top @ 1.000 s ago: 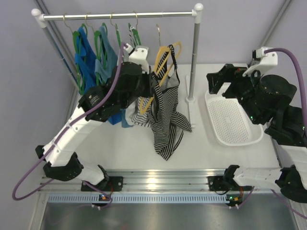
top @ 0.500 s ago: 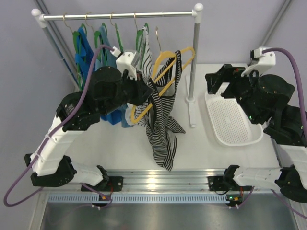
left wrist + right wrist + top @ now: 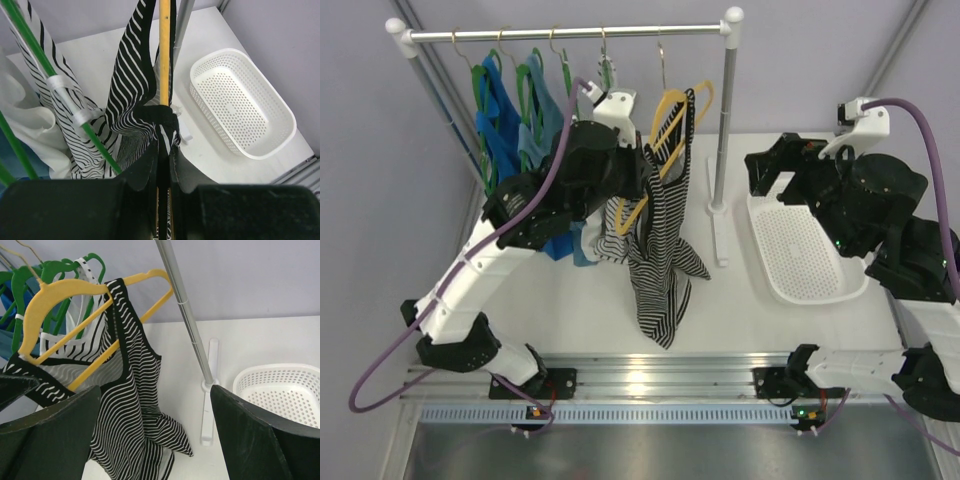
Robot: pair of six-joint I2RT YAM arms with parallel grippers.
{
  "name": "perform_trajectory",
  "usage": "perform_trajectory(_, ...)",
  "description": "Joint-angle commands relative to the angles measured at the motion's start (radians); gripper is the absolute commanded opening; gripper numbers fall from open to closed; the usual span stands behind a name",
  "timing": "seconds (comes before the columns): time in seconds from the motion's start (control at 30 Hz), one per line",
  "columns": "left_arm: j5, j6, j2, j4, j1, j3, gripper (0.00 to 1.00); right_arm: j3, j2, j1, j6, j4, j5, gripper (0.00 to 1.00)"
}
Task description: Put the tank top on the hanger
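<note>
Left jaws pinch the hanger (image 3: 164, 50) and bunched top (image 3: 131, 85) between them; right jaws gape empty, well to their right. Dressing looks nearly done. Next, I judge: seat the hook on the rail (image 3: 630, 30) above, then release gently. White counter (image 3: 570, 290), basket (image 3: 235, 105), lilac walls.

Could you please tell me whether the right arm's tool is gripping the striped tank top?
No, the right tool is open and touches nothing, while the tank top hangs on the hanger beyond it.
</note>
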State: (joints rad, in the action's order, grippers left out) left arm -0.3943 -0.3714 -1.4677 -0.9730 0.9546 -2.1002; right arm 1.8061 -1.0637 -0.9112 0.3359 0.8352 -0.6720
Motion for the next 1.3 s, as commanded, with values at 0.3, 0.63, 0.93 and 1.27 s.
perform_trajectory(0.3, -0.075, 0.045, -0.128, 0.122, -0.042, -0.192, 0.0, 0.007, 0.002, 0.003, -0.006, 0.001, -0.009, 0.91)
perform_trajectory(0.63, -0.129, -0.009, 0.01, 0.039, -0.03, -0.074, 0.0, -0.001, 0.004, 0.005, 0.002, 0.004, 0.009, 0.91)
perform_trajectory(0.93, -0.106, -0.024, 0.058, 0.013, -0.016, -0.069, 0.0, 0.01, -0.016, 0.005, -0.003, 0.005, 0.022, 0.92)
perform_trajectory(1.27, -0.141, 0.035, -0.114, 0.132, -0.002, -0.162, 0.0, 0.013, -0.013, 0.005, -0.005, 0.015, 0.006, 0.93)
